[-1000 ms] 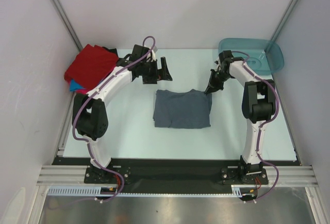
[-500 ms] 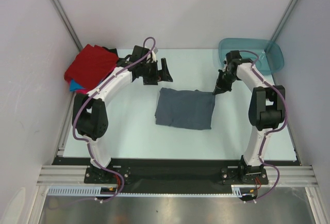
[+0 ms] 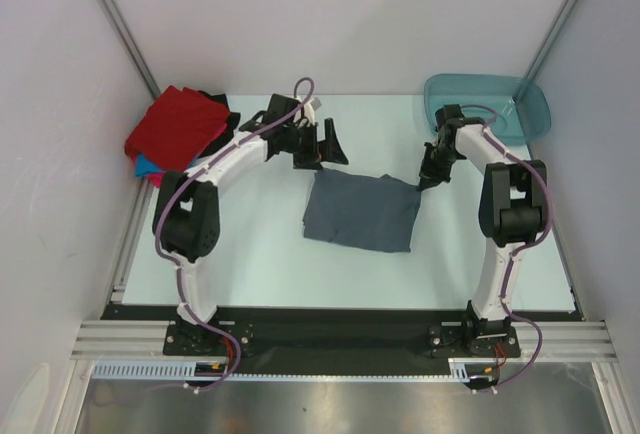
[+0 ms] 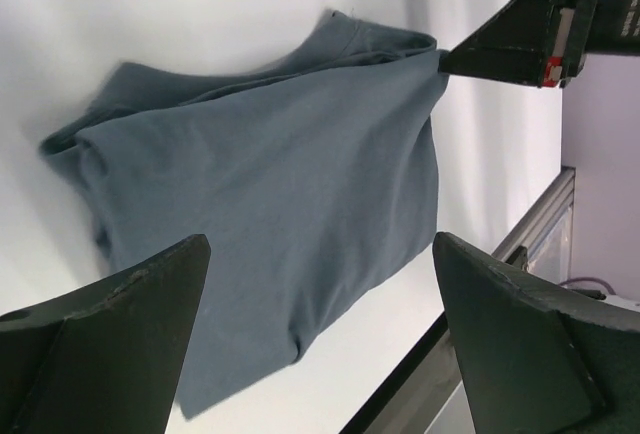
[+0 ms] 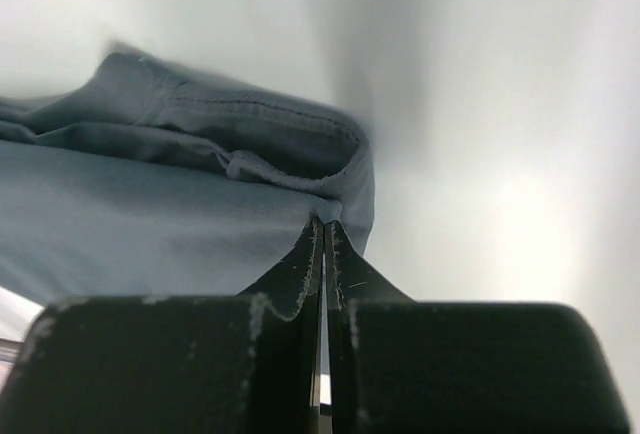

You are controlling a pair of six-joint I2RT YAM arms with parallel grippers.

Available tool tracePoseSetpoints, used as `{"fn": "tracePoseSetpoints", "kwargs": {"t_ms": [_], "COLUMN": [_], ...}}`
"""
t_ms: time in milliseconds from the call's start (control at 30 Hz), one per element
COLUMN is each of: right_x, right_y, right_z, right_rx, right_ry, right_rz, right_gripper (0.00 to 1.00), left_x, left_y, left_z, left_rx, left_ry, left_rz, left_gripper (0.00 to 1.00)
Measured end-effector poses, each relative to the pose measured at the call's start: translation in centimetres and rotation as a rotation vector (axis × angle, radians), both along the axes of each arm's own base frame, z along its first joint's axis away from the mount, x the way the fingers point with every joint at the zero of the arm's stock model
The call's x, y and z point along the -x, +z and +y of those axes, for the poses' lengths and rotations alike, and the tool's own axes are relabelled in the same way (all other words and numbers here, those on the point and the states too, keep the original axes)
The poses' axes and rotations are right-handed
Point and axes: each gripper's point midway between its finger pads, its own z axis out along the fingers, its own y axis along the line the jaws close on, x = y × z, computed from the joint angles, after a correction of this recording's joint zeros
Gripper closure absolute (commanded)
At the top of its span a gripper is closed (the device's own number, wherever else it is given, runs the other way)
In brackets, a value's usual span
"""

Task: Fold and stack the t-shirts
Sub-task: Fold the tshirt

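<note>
Centre of frame: folded grey-blue t-shirt [image 3: 360,212], upper-right corner pinched by right gripper [image 3: 428,182]. Left gripper [image 3: 318,149] spread wide at its upper-left edge. Upper left: red t-shirt [image 3: 175,126].

A robotics lab cell: white panels [image 3: 330,14], aluminium rail [image 3: 340,339], left arm [image 3: 225,157] and right arm [image 3: 510,209] bolted at a table [image 3: 250,264].

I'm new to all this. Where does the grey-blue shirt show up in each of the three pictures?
Top external: the grey-blue t-shirt lies in the middle of the table.
Left wrist: it fills the centre of the picture.
Right wrist: it covers the left side, one corner at the fingertips.
Shared landmark: the right gripper, pinching the shirt's far right corner, shows in all three.
</note>
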Motion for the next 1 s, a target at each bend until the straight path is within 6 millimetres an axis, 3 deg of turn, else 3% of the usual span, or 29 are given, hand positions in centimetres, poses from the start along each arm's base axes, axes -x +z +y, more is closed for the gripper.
{"fn": "tracePoseSetpoints", "kwargs": {"t_ms": [200, 400, 700, 1000], "right_x": [-0.3, -0.4, 0.1, 0.2], "right_y": [-0.7, -0.6, -0.7, -1.0], "right_z": [0.0, 0.0, -0.7, -2.3], "right_rx": [0.005, 0.005, 0.038, 0.106], "right_ry": [-0.001, -0.001, -0.002, -0.018], "right_rz": [0.014, 0.011, 0.031, 0.037], "right_gripper": [1.00, 1.00, 1.00, 1.00], "left_x": [0.7, 0.0, -3.9, -6.1], "left_y": [-4.8, -8.4, -8.6, -8.6], "left_z": [-2.2, -3.3, -4.1, -2.8], "left_rx": [0.032, 0.053, 0.092, 0.110], "left_ry": [-0.083, -0.098, -0.091, -0.067], "left_rz": [0.104, 0.170, 0.126, 0.099], "left_gripper": [0.00, 0.00, 0.00, 0.00]}}
